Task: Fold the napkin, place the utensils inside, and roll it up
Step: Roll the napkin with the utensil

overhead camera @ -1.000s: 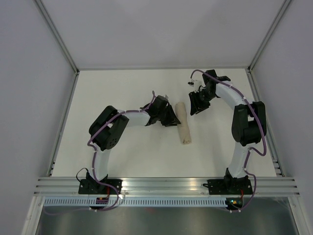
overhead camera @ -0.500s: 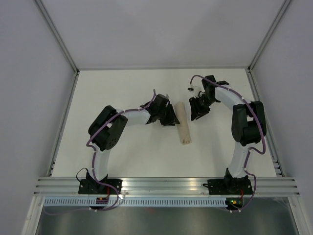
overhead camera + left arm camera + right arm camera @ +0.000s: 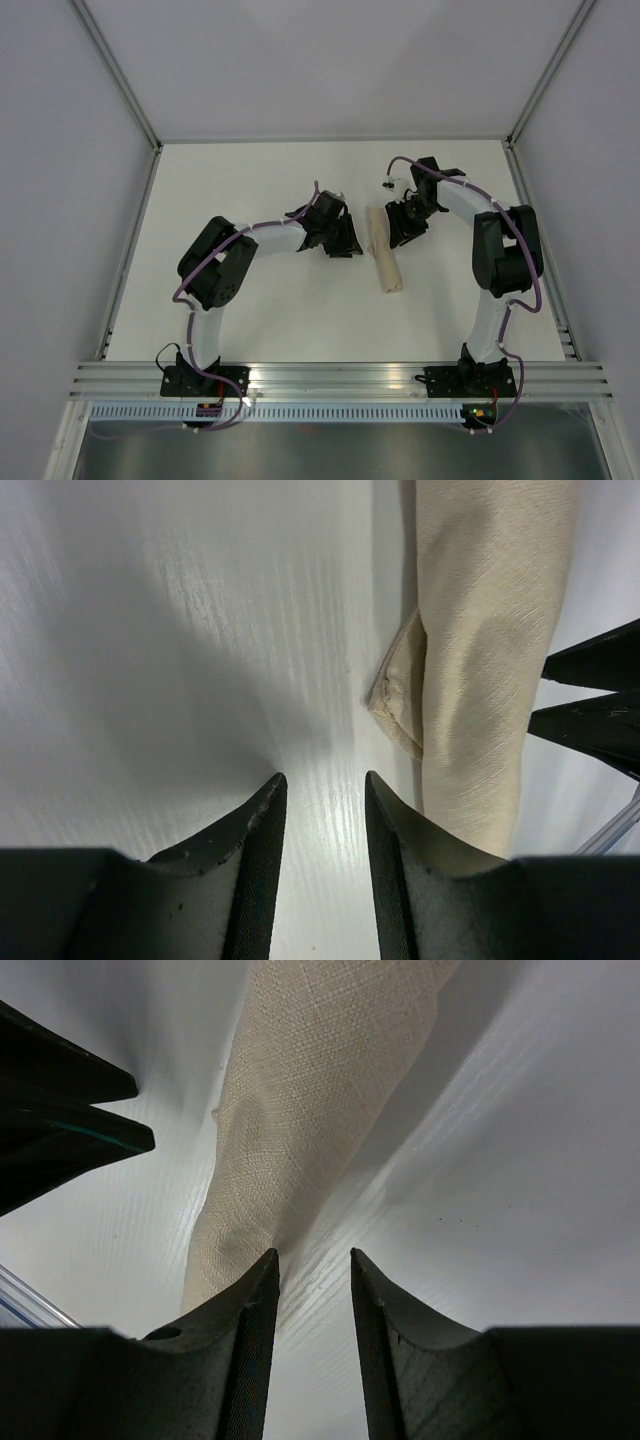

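White table carries the rolled napkin between left fingers and right fingers, both narrowly parted and empty.

The napkin is matte woven cloth on a smooth, faintly glossy table.

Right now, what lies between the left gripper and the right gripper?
Only the rolled napkin, flanked by the left gripper and the right gripper; the top external view shows it.
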